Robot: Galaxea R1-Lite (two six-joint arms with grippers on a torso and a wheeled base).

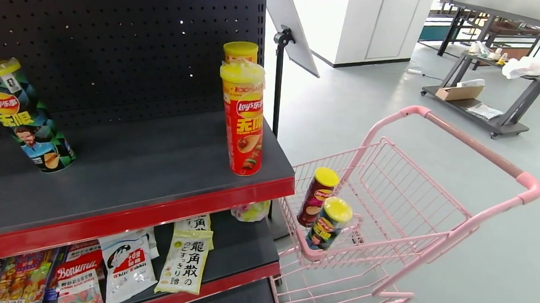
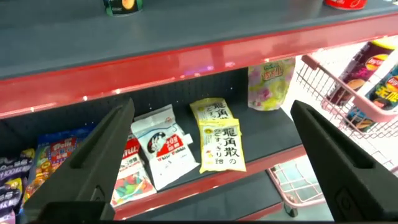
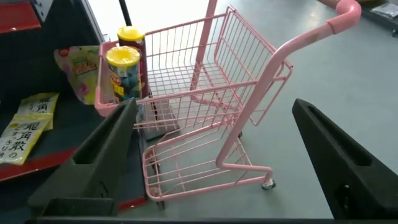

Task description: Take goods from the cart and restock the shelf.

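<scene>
Left gripper (image 2: 211, 107) and right gripper (image 3: 214, 104) both gape empty; the chip cans (image 1: 329, 223) in the pink cart (image 1: 472, 143) look light, stiff and slick, best clasped mid-body.

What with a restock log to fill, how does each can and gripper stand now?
Red chip can: upright on upper shelf, lidded.
Yellow-lidded can behind it: upright.
Green chip can: standing on upper shelf, lidded.
Maroon can: leaning in pink cart, lidded.
Dark chip can: leaning in pink cart, lidded.
Left gripper: open, empty.
Right gripper: open, empty.
</scene>
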